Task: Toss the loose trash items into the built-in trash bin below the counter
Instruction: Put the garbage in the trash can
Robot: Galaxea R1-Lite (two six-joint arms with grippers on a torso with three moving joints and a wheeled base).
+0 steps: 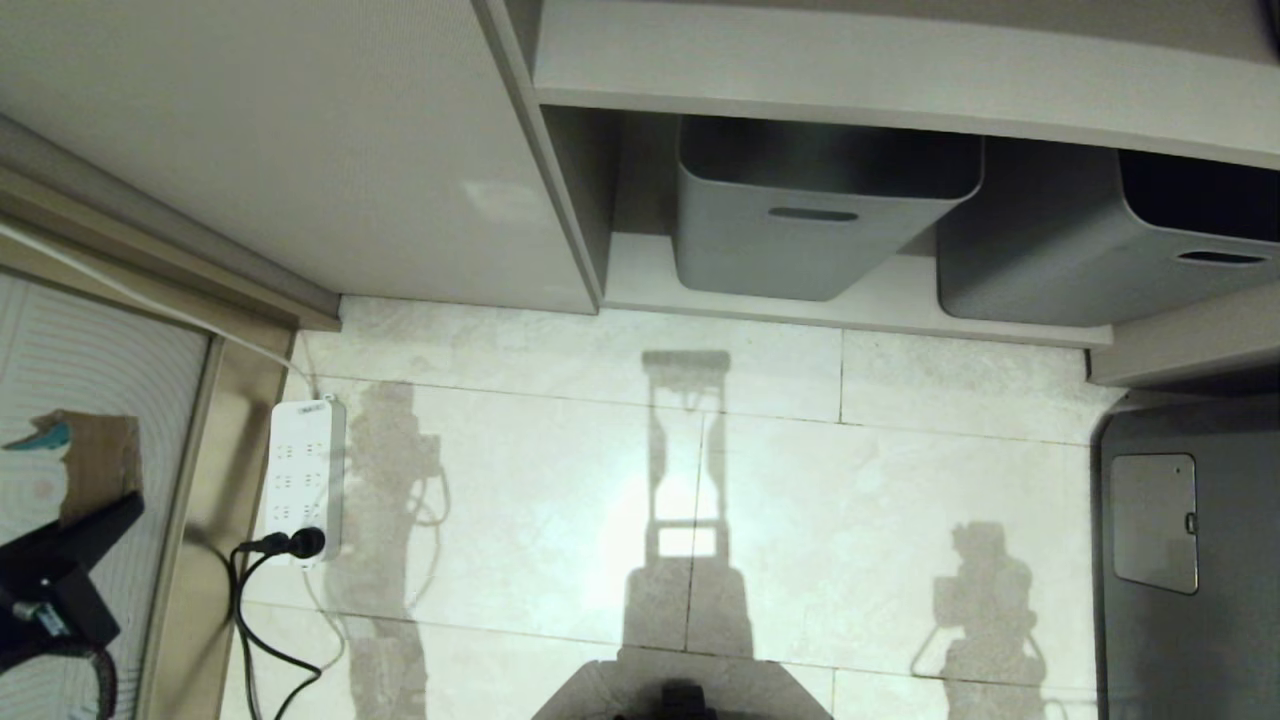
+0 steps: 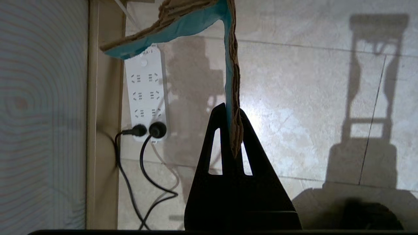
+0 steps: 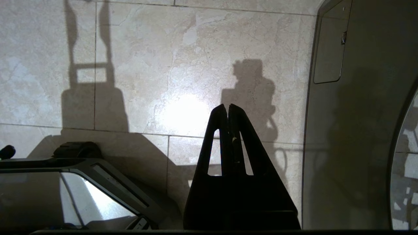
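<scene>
Head view: the left tool [image 1: 85, 515] at the far left edge pinches a cardboard scrap [image 1: 95, 460] above the floor. Left wrist view: the scrap [image 2: 228, 75] is clamped over tiles near a power strip [image 2: 147, 98]. Right wrist view: the right tool [image 3: 228, 109] hangs pressed together, empty.

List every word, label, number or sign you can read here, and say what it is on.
No text in these views can be read.
Power strip: a small printed mark near its top end, by the button, too small and blurred to read.
Cardboard scrap held in the left gripper: tan and turquoise, no print visible.
Grey storage tubs: no labels visible.
</scene>
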